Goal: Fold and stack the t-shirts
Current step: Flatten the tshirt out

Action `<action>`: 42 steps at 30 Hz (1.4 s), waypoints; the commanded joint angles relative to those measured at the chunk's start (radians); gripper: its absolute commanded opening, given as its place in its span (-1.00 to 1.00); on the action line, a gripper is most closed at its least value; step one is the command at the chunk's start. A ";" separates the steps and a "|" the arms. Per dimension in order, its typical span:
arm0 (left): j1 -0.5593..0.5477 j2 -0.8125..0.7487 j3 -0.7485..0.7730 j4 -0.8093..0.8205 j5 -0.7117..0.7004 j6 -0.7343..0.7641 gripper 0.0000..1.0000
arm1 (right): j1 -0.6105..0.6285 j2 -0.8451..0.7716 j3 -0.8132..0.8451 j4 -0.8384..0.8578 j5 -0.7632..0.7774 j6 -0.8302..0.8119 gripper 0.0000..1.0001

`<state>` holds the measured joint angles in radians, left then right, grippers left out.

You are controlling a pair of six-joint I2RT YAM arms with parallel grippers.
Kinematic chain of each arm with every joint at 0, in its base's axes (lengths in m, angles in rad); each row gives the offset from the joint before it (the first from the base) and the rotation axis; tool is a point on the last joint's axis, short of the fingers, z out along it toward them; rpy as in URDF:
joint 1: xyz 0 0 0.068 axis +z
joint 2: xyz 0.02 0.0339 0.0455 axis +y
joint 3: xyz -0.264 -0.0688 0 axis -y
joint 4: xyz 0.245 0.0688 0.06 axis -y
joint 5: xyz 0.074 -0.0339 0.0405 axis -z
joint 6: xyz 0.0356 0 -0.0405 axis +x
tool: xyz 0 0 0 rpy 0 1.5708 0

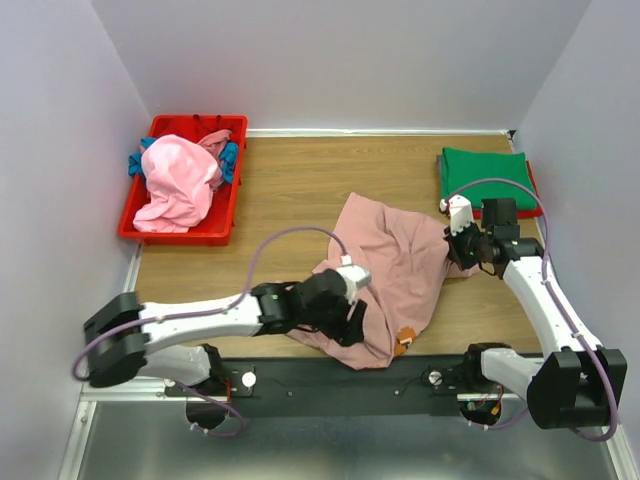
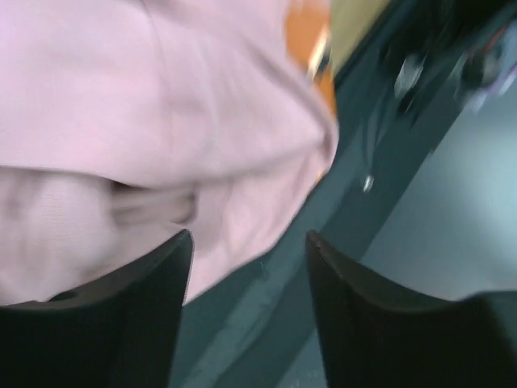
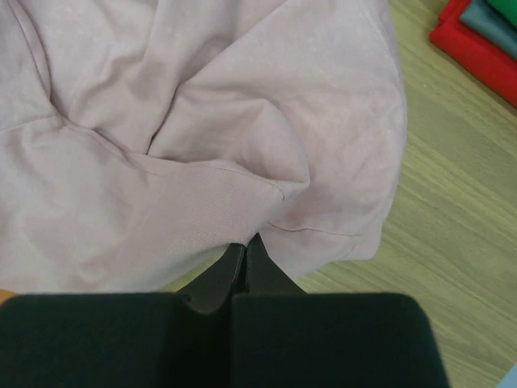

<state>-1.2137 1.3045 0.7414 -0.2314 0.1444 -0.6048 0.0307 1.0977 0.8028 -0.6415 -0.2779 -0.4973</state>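
The dusty-pink t-shirt (image 1: 395,260) lies crumpled at the near middle of the table (image 1: 300,185), not yet spread flat. A folded stack (image 1: 485,170) waits far right. The right gripper (image 3: 245,246) is pinched tight on the shirt's right edge. The left gripper (image 2: 249,242) gapes empty over its near hem. Next, I reckon, it needs a fresh hold there.

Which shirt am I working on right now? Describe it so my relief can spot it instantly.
On the wooden table, look at the middle, between the two arms: the dusty-pink t-shirt lies crumpled there, one edge pinched by the right tool. Unlike the brighter pink shirt heaped in the red bin and the folded green shirt far right, it is paler and unfolded.
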 commanded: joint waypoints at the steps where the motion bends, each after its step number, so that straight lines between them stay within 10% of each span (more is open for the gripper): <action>1: 0.060 -0.221 0.059 0.014 -0.279 -0.029 0.45 | -0.008 -0.001 0.002 0.039 0.028 0.017 -0.99; 13: 0.299 -0.047 0.030 0.070 -0.017 0.089 0.44 | -0.006 0.071 0.013 0.075 -0.058 0.054 -0.99; 31: 0.405 0.243 -0.002 0.093 -0.318 -0.312 0.40 | -0.006 0.090 0.012 0.097 -0.076 0.049 -0.99; 42: 0.444 0.320 0.047 0.139 -0.289 -0.311 -0.15 | -0.008 0.093 0.010 0.108 -0.092 0.052 -0.99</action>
<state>-0.7780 1.5799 0.7700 -0.0803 -0.1032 -0.9131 0.0288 1.1847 0.8028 -0.5617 -0.3386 -0.4599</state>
